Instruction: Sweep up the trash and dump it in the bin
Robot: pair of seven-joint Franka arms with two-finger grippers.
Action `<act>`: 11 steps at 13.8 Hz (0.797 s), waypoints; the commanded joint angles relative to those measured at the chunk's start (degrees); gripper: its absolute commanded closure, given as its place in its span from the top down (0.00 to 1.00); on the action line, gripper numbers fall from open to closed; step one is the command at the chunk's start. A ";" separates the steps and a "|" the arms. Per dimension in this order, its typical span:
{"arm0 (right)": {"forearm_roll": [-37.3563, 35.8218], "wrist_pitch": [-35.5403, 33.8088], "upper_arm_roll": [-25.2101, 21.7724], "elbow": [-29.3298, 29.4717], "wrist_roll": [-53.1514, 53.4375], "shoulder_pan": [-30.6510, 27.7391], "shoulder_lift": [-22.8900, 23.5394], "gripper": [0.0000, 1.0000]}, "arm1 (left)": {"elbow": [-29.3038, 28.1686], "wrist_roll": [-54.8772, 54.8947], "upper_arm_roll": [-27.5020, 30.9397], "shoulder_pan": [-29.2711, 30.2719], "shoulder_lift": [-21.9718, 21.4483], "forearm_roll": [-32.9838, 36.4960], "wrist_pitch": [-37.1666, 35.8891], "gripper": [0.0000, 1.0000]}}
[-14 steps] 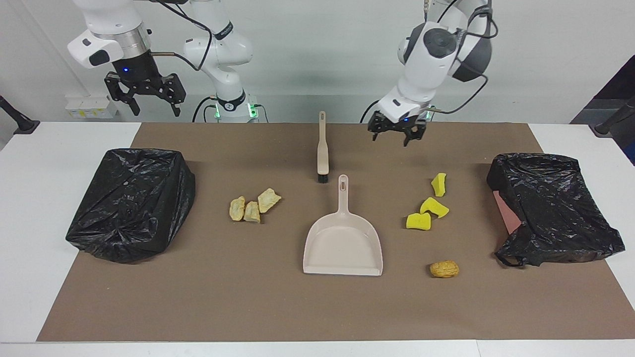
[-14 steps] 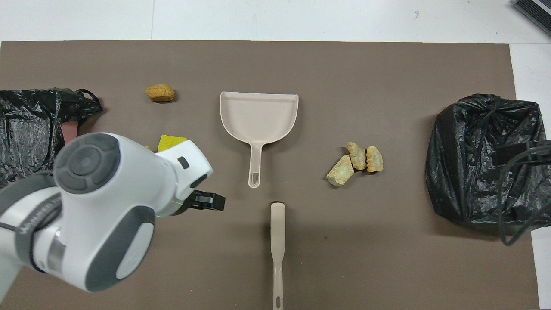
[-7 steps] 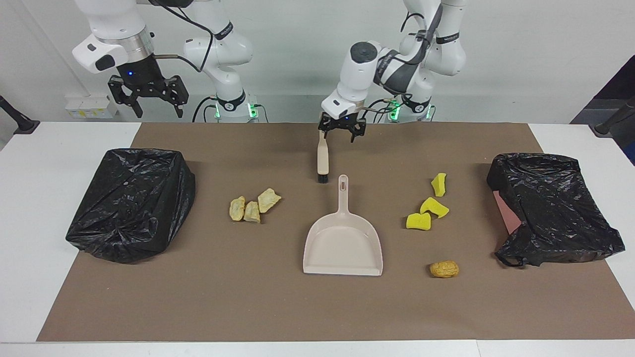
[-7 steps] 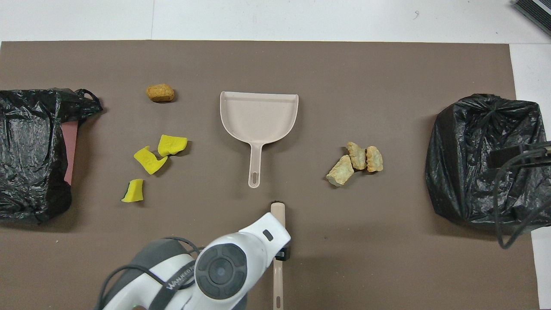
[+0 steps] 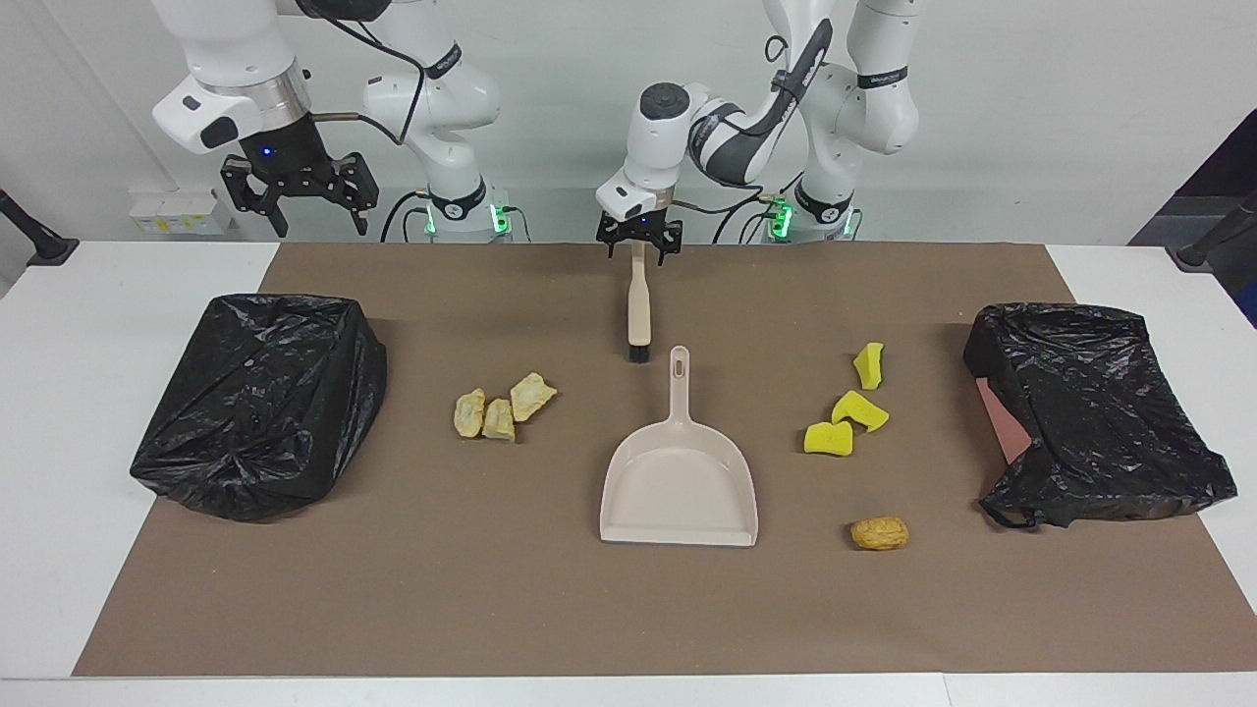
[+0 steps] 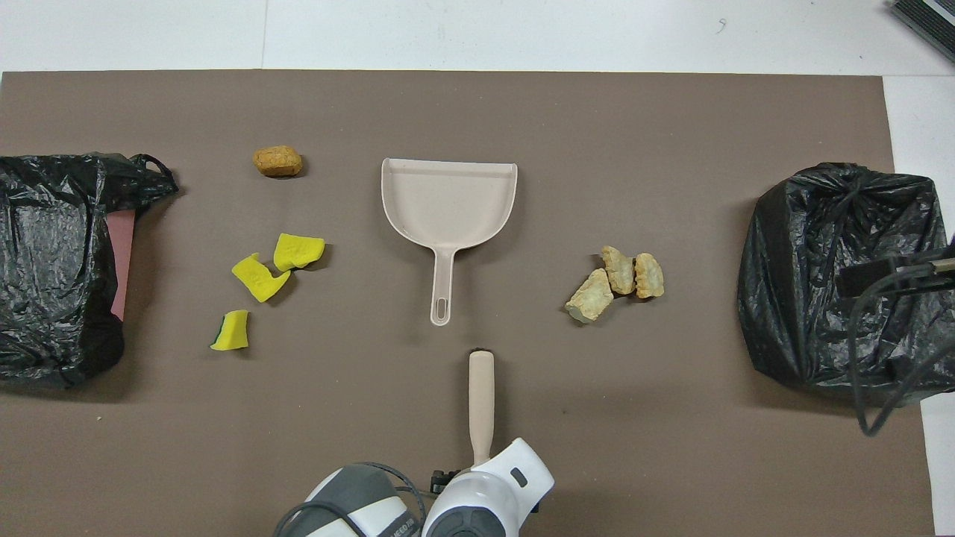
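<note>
Trash is scattered on the brown mat (image 5: pixel 295 609) in two groups, and none of it is yet in a bin. Nearest the robots, the left gripper (image 5: pixel 639 245) is seen lowered over the handle end of the brush (image 5: pixel 638 304), its jaws spread wide with the handle still below them and nothing yet gripped. The brush lies with its long axis pointing straight away from the robots, bristles at the end farther from them, and the gripper must still go lower before closing on the handle. The right gripper (image 5: pixel 300 194) is held high near its own end of the table, jaws wide and empty, and that arm waits. Just past the bristles lies the dustpan (image 5: pixel 680 481), handle toward the robots, empty. Three tan chunks (image 5: pixel 501 407) are found toward the right arm's end, near a closed black bin bag (image 5: pixel 260 403). Yellow sponge bits (image 5: pixel 849 407) lie toward the left arm's end, with a brown lump (image 5: pixel 879 533) farther out, near the other black bag (image 5: pixel 1090 412), whose contents cannot be seen.
</note>
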 commanded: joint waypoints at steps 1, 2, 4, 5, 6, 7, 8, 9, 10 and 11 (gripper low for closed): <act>1.16 0.53 0.15 -1.67 -2.12 -0.57 -1.24 1.00 | -1.42 -1.39 1.27 -1.72 0.26 -0.59 1.00 0.20; 1.16 0.53 0.15 -1.67 -2.12 -0.57 -1.24 1.00 | -1.42 -1.31 1.27 -1.37 0.26 -0.59 0.56 0.00; 1.16 0.70 0.15 -1.67 -2.12 -0.57 -1.24 1.00 | -1.16 -0.87 1.53 -0.40 -0.27 -0.59 -0.05 0.00; 1.16 0.71 0.15 -1.67 -2.12 -0.57 -1.24 1.00 | -0.72 -0.69 1.62 1.34 -1.05 -0.59 -2.41 0.00; 1.16 0.71 0.15 -1.67 -2.12 -0.57 -1.24 1.00 | 0.24 -0.43 1.62 3.01 -1.93 -0.51 -5.82 0.00; 1.16 0.71 0.15 -1.76 -2.12 -0.57 -1.24 1.00 | 1.30 -0.43 1.80 4.16 -2.11 -0.33 -8.12 0.00; 1.16 0.79 0.15 -1.84 -1.94 -0.57 -1.24 1.00 | 2.00 -0.43 1.80 5.83 -2.29 0.11 -9.62 0.00; 1.16 0.62 0.23 -1.84 -1.51 -0.39 -1.24 1.00 | 2.18 -0.43 1.88 7.50 -2.64 0.46 -11.03 0.00; 1.07 0.53 0.23 -1.93 -1.33 -0.39 -1.15 1.00 | 2.27 -0.34 1.89 8.99 -4.04 0.90 -12.70 0.00; 1.07 0.53 0.32 -2.02 -1.24 -0.39 -1.15 1.00 | 2.27 -0.17 1.80 11.44 -5.35 1.60 -15.32 0.00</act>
